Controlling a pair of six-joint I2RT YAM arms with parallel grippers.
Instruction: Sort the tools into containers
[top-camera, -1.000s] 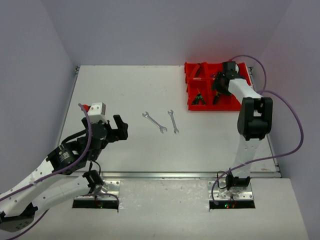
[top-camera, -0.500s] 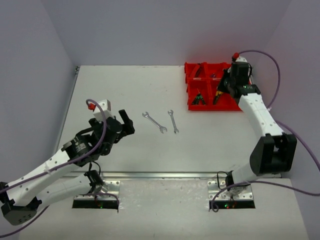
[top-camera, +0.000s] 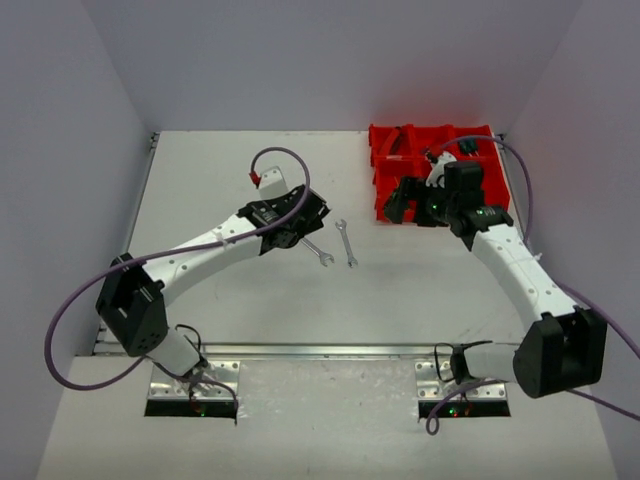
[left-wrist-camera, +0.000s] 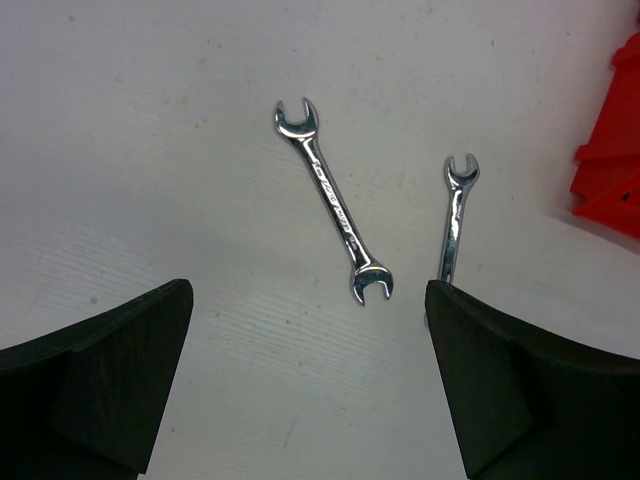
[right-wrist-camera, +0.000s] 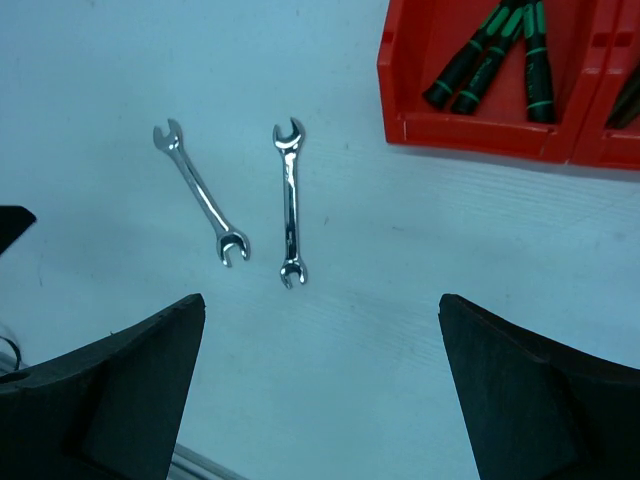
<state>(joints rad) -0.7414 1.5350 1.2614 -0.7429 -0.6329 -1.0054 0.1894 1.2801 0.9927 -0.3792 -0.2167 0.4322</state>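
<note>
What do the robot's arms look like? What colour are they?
Both are white tubes with chunky black joints. The left arm and right arm each trail a purple cable. The left end effector and right end effector have two blocky black fingers each.

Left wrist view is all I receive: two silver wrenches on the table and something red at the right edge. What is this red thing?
Observer: It is a corner of the red bins, a block of compartments at the far right of the table.
Operator: Do they hold anything already?
Observer: Yes, the right wrist view shows green-and-black screwdrivers lying in one compartment.
Operator: And the right arm?
Observer: The right arm's fingers stand wide apart and hold nothing, close to the bins.
</note>
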